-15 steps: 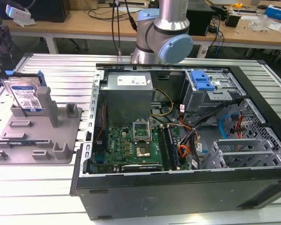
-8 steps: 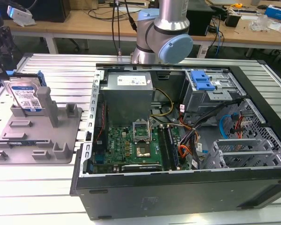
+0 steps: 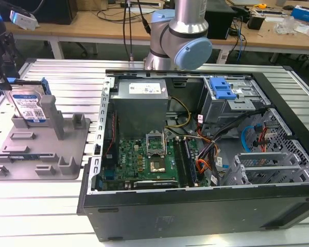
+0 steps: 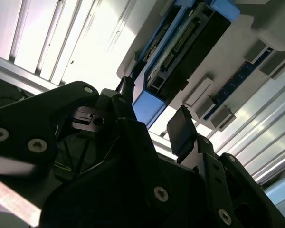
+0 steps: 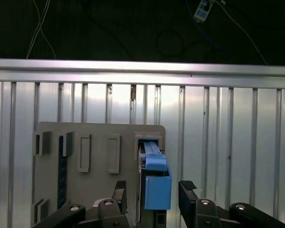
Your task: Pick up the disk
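1. Your gripper [image 5: 154, 184] has its jaws open. In the first wrist view the two dark fingers [image 5: 187, 191] stand one on each side of the disk's blue rail, with a narrow gap on each side and no contact showing.
2. The disk [image 3: 28, 105] stands on edge in a slot of the grey fixture [image 3: 67, 152], at the fixture's far corner on the exterior view's left. Its white-and-blue label faces the camera there.
3. In the exterior view the black gripper points down just above the disk's top edge. You cannot tell from the pictures how far the fingertips reach below that edge.
4. The arm [image 3: 181, 28], a silver column with a pale blue joint cap, rises behind the far side of the computer case.
5. The worktop [image 3: 67, 77] is ribbed aluminium. The fixture lies near its edge on the exterior view's left, with several other slots and posts on it.
6. The open computer case [image 3: 195, 213] lies on its side across the worktop's middle and the exterior view's right.
7. Inside the case you see the grey power supply [image 3: 141, 95] at the far side, the green motherboard [image 3: 144, 157] nearer, a blue latch piece [image 3: 221, 88] over the drive bay, and loose cables between them.
8. Beyond the worktop stand wooden benches [image 3: 92, 25] with cables and small gear.
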Controlling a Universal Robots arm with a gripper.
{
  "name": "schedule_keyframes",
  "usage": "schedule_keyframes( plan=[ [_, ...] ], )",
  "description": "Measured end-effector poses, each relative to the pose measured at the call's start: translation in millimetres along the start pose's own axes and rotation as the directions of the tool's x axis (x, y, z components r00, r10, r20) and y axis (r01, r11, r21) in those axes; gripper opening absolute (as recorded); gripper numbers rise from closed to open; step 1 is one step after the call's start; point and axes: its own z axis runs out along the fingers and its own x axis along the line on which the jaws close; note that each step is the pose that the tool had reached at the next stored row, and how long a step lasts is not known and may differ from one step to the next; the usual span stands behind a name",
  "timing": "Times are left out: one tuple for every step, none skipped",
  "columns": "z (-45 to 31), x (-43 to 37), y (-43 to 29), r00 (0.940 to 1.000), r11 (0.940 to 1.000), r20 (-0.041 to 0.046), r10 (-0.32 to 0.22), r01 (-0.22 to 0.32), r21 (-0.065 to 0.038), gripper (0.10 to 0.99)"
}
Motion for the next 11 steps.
schedule_keyframes(
  plan=[
    [0.4,0.0,0.2,1.0,1.0,-0.0001,0.0,0.0,0.0,0.557],
    [1.3,-0.1,0.6,1.0,1.0,-0.0003,0.0,0.0,0.0,0.557],
    [2.0,-0.1,0.8,1.0,1.0,-0.0002,0.0,0.0,0.0,0.557],
    [3.1,-0.2,1.1,1.0,1.0,-0.0002,0.0,0.0,0.0,0.557],
    [3.9,-0.2,1.3,1.0,1.0,-0.0002,0.0,0.0,0.0,0.557],
    [4.7,-0.2,1.4,1.0,1.0,-0.0003,0.0,0.0,0.0,0.557],
    [5.7,-0.2,1.4,1.0,1.0,-0.0003,0.0,0.0,0.0,0.557],
    [6.6,-0.3,1.4,1.0,1.0,-0.0003,0.0,0.0,0.0,0.557],
    [7.8,-0.3,1.4,1.0,1.0,-0.0003,0.0,0.0,0.0,0.557],
    [8.6,-0.3,1.4,1.0,1.0,-0.0003,0.0,0.0,0.0,0.557],
    [9.9,-0.3,1.3,1.0,1.0,-0.0003,0.001,-0.001,0.0,0.557]
  ],
)
